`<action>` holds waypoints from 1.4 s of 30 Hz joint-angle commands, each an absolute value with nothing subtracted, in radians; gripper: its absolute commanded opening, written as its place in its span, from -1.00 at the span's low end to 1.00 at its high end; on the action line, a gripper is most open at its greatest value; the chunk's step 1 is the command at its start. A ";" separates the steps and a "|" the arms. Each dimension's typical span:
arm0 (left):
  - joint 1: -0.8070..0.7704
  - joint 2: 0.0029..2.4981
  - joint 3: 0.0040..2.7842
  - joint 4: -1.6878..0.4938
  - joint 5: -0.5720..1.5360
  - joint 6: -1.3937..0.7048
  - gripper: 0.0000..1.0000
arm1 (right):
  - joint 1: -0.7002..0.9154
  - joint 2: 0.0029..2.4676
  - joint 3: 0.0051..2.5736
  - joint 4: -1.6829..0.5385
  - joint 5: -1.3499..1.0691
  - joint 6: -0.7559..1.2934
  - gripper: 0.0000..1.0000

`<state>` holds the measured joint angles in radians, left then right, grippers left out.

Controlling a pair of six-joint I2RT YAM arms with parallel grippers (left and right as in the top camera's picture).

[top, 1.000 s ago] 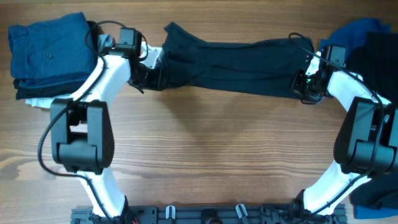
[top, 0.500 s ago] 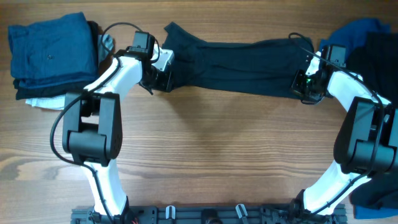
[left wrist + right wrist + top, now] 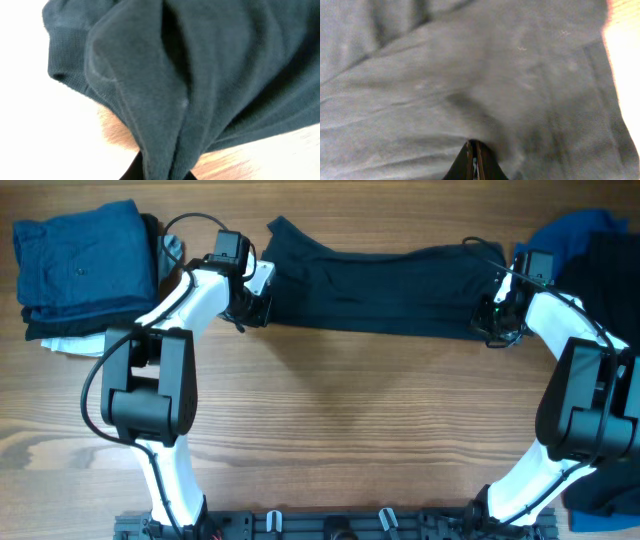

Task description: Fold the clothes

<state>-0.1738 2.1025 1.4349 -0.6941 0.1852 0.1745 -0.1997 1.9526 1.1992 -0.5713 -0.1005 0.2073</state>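
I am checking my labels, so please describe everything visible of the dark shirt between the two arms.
The dark shirt is plain, near-black navy, of soft, finely knitted cloth. It spans the far side of the wooden table as a long, wrinkled band. The left gripper is shut on its bunched left end and the right gripper on its right end. A pointed corner sticks out at its far left.

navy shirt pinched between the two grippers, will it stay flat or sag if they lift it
Likely floppy: the navy shirt creases and bunches where the left gripper pinches it. Lifted, its middle would probably sag between that and the right gripper. Probably light, since two small pinches hold it stretched.
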 commanded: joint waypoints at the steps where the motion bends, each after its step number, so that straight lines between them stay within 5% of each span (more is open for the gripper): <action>1: -0.124 2.123 1.417 -0.781 0.025 0.154 -0.84 | -0.209 1.973 1.176 -0.667 0.052 0.210 -0.91; 15: -0.111 1.986 1.419 -0.995 0.029 -0.111 -0.84 | -0.208 1.903 1.221 -0.857 0.038 0.235 -0.91; 17: -0.111 1.897 1.430 -0.985 0.035 -0.114 -0.74 | -0.208 1.858 1.247 -0.874 -0.015 0.214 -0.91; 21: -0.111 1.715 1.444 -0.872 0.054 -0.125 0.07 | -0.208 1.732 1.317 -0.888 -0.258 0.101 -0.91; 25: -0.111 1.641 1.444 -0.777 0.122 -0.125 0.25 | -0.208 1.657 1.335 -0.896 -0.265 0.103 -0.91; 31: -0.111 1.739 1.444 -0.731 0.123 -0.126 0.19 | -0.203 1.690 1.333 -0.844 -0.475 -0.027 -0.92; 42: -0.122 1.982 1.444 -0.639 0.318 -0.119 -0.10 | -0.009 1.933 1.333 -0.873 -0.423 -0.049 -0.92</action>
